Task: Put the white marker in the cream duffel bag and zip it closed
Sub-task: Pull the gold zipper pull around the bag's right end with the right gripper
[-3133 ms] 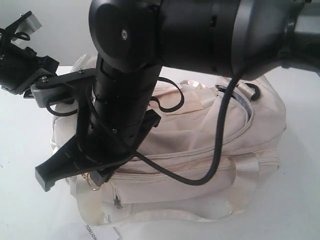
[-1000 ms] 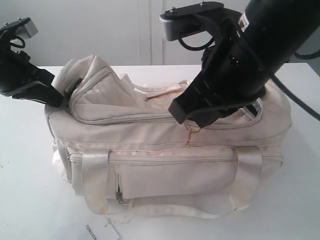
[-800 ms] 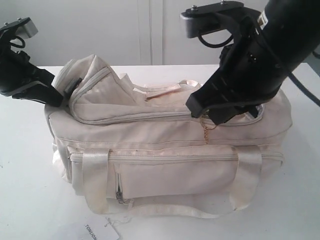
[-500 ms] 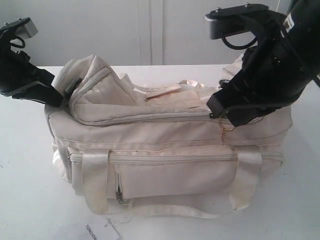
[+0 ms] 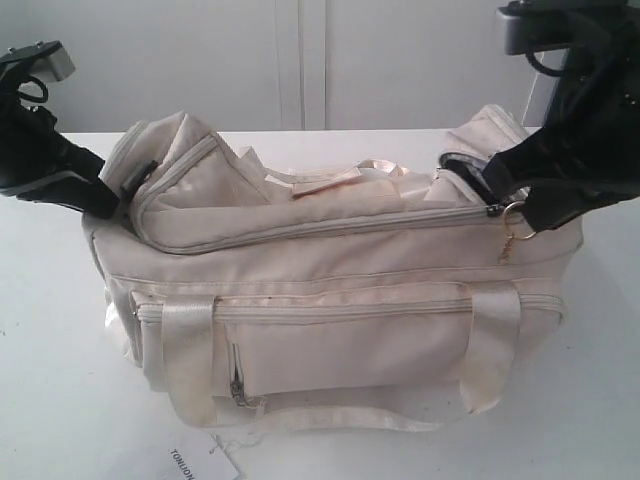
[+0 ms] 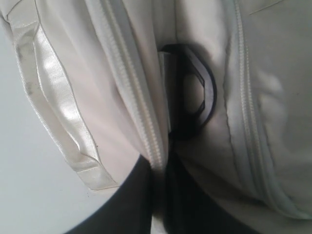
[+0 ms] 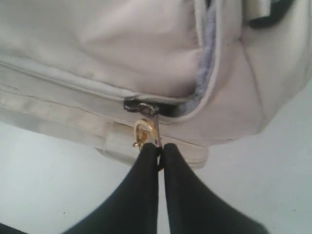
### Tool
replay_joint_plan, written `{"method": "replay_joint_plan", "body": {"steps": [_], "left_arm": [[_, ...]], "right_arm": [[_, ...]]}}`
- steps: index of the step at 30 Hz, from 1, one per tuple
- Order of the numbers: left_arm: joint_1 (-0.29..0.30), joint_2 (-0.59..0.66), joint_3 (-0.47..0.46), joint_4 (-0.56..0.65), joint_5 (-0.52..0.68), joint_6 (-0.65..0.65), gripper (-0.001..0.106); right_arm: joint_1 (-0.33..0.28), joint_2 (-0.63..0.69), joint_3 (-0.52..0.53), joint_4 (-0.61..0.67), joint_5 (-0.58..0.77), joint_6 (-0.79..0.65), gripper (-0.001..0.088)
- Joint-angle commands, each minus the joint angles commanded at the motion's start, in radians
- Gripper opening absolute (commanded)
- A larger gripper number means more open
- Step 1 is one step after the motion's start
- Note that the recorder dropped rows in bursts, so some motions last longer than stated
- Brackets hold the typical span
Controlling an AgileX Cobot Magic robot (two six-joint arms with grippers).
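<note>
The cream duffel bag (image 5: pixel 330 300) lies lengthwise on the white table. My left gripper (image 5: pixel 105 205) is shut on a fold of fabric and zip tape at the bag's left end (image 6: pixel 158 163), beside a black strap ring (image 6: pixel 195 97). At the bag's right end my right gripper (image 5: pixel 520 215) is shut on the gold keyring (image 7: pixel 144 131) that hangs from the zip slider (image 7: pixel 139 106); its fingertips (image 7: pixel 160 148) meet. The top zip lies closed from the left end up to the slider. Past the slider a short gap shows grey lining (image 7: pixel 204 83). The white marker is out of view.
A flat white paper tag with black letters (image 5: pixel 190 462) lies on the table (image 5: pixel 50 380) in front of the bag. A long webbing strap (image 5: pixel 330 420) trails along the bag's front foot. A pale wall stands behind.
My right gripper has travelled right along the bag's top with the keyring, and the zip has closed behind it. The left gripper has held its place.
</note>
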Motion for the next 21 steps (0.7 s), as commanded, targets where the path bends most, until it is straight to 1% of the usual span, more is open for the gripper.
{"method": "replay_joint_plan", "body": {"steps": [3,8,9,10,11,14,16,17,18,19,21], "left_arm": [[0.000,0.000,0.000,0.011,0.000,0.004,0.000],[0.000,0.000,0.000,0.006,-0.024,0.004,0.000],[0.000,-0.002,-0.002,0.001,-0.024,0.004,0.003],[0.000,-0.002,-0.002,-0.009,-0.024,0.007,0.007],[0.000,-0.002,-0.002,-0.016,-0.024,0.020,0.014],[0.000,-0.002,-0.002,-0.018,-0.024,0.030,0.043],[0.000,-0.010,-0.007,-0.018,-0.024,0.027,0.066],[0.000,-0.019,-0.012,-0.018,-0.024,0.021,0.075],[0.000,-0.030,-0.023,-0.018,-0.022,0.017,0.079],[0.000,-0.045,-0.034,-0.018,-0.017,0.015,0.082],[0.000,-0.077,-0.057,-0.020,0.006,0.017,0.082]], "right_arm": [[-0.023,0.000,0.000,-0.053,-0.001,0.028,0.0000],[-0.028,0.000,0.000,-0.039,-0.009,0.028,0.0000],[-0.028,0.000,0.000,-0.034,-0.009,0.028,0.0000],[-0.028,0.000,0.000,-0.022,-0.009,0.028,0.0000],[-0.028,0.000,0.000,-0.007,-0.011,0.026,0.0000],[-0.028,0.000,0.000,0.052,-0.022,0.020,0.0000],[-0.028,0.000,0.000,0.097,-0.024,-0.003,0.0000],[-0.028,0.000,0.000,0.128,-0.024,-0.013,0.0000],[-0.028,0.000,0.000,0.155,-0.024,-0.027,0.0000],[-0.028,0.000,0.000,0.183,-0.025,-0.041,0.0000],[-0.028,0.000,0.000,0.222,-0.026,-0.069,0.0000]]}}
